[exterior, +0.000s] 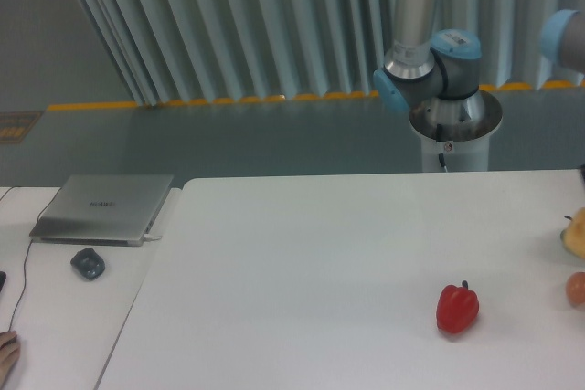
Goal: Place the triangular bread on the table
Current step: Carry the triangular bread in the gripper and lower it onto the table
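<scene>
Here, a red bell pepper (457,308) stands on the white table (302,262). Right of the pepper, at the frame edge, sits a small round orange-pink fruit (577,289), and just beyond it the golden triangular bread (576,233) shows partly, cut off. Far left of the pepper lie a mouse (88,263) and laptop (102,207). Behind rises the robot arm (430,61); its pincer is out of view.

Robotics lab: pedestal-mounted arm (430,61) behind white table (320,262), laptop (102,207) desk on left, yellow-striped floor.
</scene>
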{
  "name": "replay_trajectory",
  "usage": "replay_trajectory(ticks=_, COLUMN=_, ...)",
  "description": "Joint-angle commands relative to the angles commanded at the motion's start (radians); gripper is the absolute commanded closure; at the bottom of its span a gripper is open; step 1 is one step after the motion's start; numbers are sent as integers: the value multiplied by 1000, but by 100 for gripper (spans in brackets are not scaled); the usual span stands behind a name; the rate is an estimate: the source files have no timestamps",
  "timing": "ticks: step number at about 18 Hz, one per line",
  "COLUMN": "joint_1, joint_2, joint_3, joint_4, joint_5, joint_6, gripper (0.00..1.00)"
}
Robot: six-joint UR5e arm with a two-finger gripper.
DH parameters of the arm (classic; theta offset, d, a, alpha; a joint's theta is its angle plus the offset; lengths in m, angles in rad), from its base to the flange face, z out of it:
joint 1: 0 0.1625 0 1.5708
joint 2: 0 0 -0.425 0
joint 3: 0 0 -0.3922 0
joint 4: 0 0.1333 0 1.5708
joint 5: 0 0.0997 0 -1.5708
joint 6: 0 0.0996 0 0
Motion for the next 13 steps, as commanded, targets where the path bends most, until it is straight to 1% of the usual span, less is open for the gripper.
replay_trajectory(ticks=2, joint_1=-46, joint_2=0, joint_3=-17, joint_4=8, joint_5=18, joint_6=-46, gripper=100)
replay_trajectory(ticks=5, joint_1=-127, joint_2=-2, joint_3=-51, joint_4=6, joint_5=188, joint_6=-48, gripper=100)
replay_trajectory(ticks=6, joint_1=-138, joint_2=-2, joint_3=-66, joint_4=5, joint_5=216, joint_6=-43, gripper=100)
replay_trajectory(ticks=8, joint_1=-141, joint_2=0, joint_3=-92, joint_4=3, joint_5=229, joint_6=-39, gripper=100)
replay_trajectory(ticks=9, joint_1=-141, joint_2=8, joint_3=-123, joint_4=3, joint_5=239, joint_6=-39, gripper=100)
replay_trajectory(ticks=10, joint_1=-144, joint_2=15, joint_3=-140, joint_4=3, joint_5=256, joint_6=-37, gripper=100)
replay_trajectory(ticks=11, joint_1=-148, joint_2=15, joint_3=-147, joint_4=3, joint_5=273, joint_6=-37, gripper=100)
replay_trajectory(ticks=12, joint_1=-151, joint_2=14, joint_3=-152, joint_4=2, joint_5=290, joint_6=-37, gripper=84)
replay_trajectory(ticks=13, joint_1=-152, joint_2=12, joint_3=-152, joint_4=3, joint_5=290, joint_6=-37, gripper=61)
